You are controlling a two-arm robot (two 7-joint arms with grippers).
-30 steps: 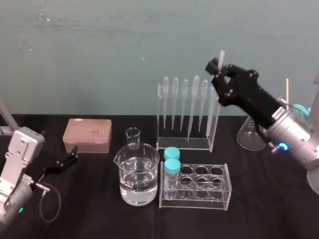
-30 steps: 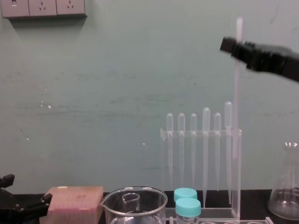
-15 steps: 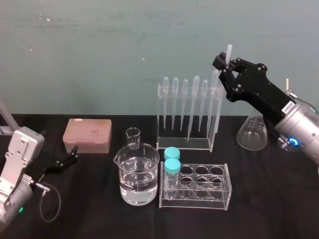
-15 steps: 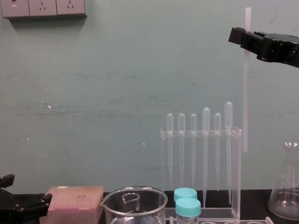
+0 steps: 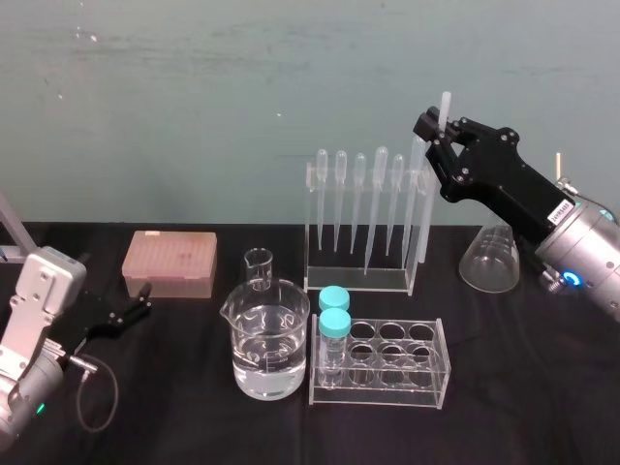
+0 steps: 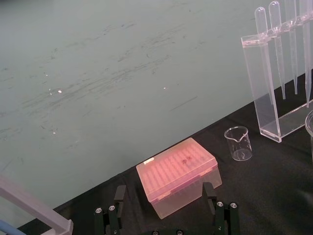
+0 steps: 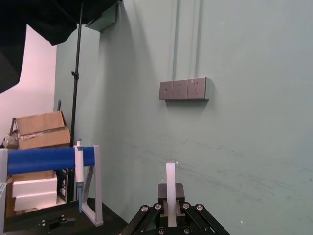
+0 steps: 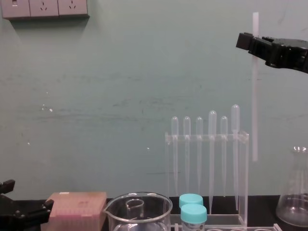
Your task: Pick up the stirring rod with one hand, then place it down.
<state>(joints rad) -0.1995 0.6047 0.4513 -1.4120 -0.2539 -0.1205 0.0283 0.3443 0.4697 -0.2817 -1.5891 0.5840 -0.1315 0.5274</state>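
Hanging upright in the upper right of the chest view, the stirring rod is pinched near its top by your right gripper, its lower end in the air beside the pipette rack and its row of pipettes. Lower centre, the large beaker holds clear liquid, the small beaker behind looks empty, and two teal-capped tubes stand in the tube rack. Your left gripper rests spread wide at lower left.
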